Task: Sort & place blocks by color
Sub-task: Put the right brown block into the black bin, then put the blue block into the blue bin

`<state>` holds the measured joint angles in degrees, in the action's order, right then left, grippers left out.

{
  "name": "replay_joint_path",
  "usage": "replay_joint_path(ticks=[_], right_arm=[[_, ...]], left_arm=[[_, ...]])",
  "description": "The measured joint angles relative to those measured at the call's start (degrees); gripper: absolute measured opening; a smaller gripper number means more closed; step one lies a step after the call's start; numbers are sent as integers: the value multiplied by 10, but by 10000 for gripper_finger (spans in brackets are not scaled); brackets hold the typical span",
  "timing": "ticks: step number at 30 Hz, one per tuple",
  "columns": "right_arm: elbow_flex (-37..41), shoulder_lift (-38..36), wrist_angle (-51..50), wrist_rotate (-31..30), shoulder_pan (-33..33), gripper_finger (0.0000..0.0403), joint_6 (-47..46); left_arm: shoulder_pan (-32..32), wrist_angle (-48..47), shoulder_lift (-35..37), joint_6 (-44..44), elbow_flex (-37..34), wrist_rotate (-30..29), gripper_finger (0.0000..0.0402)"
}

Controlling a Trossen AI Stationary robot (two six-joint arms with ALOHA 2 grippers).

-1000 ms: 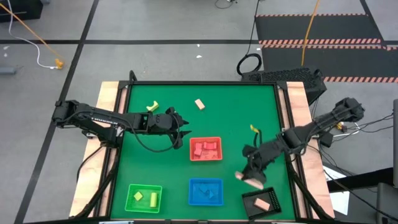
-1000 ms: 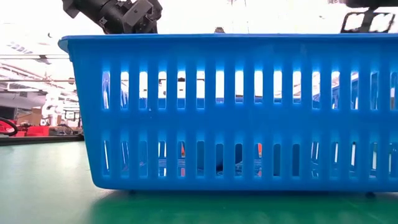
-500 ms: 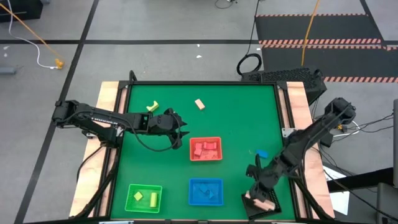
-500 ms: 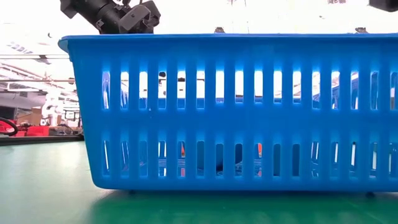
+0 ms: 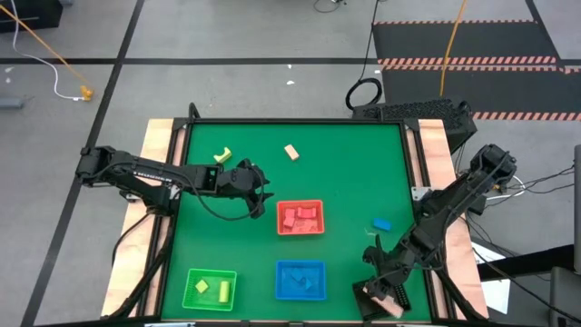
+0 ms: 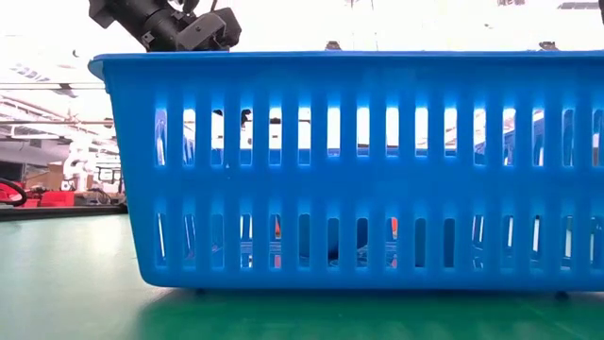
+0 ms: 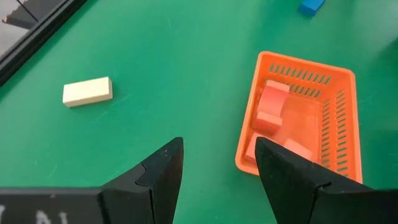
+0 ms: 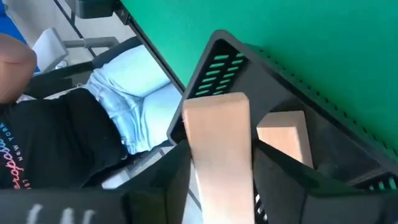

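Note:
My right gripper (image 5: pixel 379 289) is over the black tray (image 5: pixel 399 292) at the table's near right corner, letting go of a tan block (image 8: pixel 219 146). A second tan block (image 8: pixel 283 142) lies inside that tray. My left gripper (image 5: pixel 264 193) is open, just left of the red tray (image 5: pixel 300 205), which has red blocks in it; its fingers stand apart with only green table between them (image 7: pixel 214 168). Loose on the table lie a yellow arch (image 5: pixel 222 156), a tan bar (image 5: pixel 291 152) and a blue block (image 5: pixel 381 223). My right gripper has the tan block between its two opening fingers, on the block's long sides (image 8: pixel 199 168). The block's free end (image 8: pixel 216 106) sticks out ahead of the fingers. It is over the black tray's corner; whether it touches the tray I cannot tell.
The blue tray (image 5: pixel 300 268) holds blue blocks and fills the low view (image 6: pixel 359 170). The green tray (image 5: pixel 210 275) holds yellow blocks. A person in a dark top and light jeans (image 8: pixel 74 143) is close behind the near right corner. Raised black rails (image 5: pixel 156 145) border the green mat.
My right gripper has carried the tan block toward the table's near edge, from over the green mat beside the black tray to above that tray. The blue block it hid now shows on the mat.

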<state>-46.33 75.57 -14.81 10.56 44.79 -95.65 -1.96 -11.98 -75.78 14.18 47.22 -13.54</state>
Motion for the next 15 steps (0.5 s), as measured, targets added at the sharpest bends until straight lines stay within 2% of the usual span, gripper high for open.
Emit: replay_joint_path(ticks=[6,11,15], right_arm=[[0,0,14,0,0,207,-6],[0,-11,62,-3,-6,225,52],[0,-26,67,-85,-31,223,158]], left_arm=[[0,-4,0,1,0,0,202],[0,-4,0,-1,0,0,202],[0,-4,0,-4,0,0,202]])
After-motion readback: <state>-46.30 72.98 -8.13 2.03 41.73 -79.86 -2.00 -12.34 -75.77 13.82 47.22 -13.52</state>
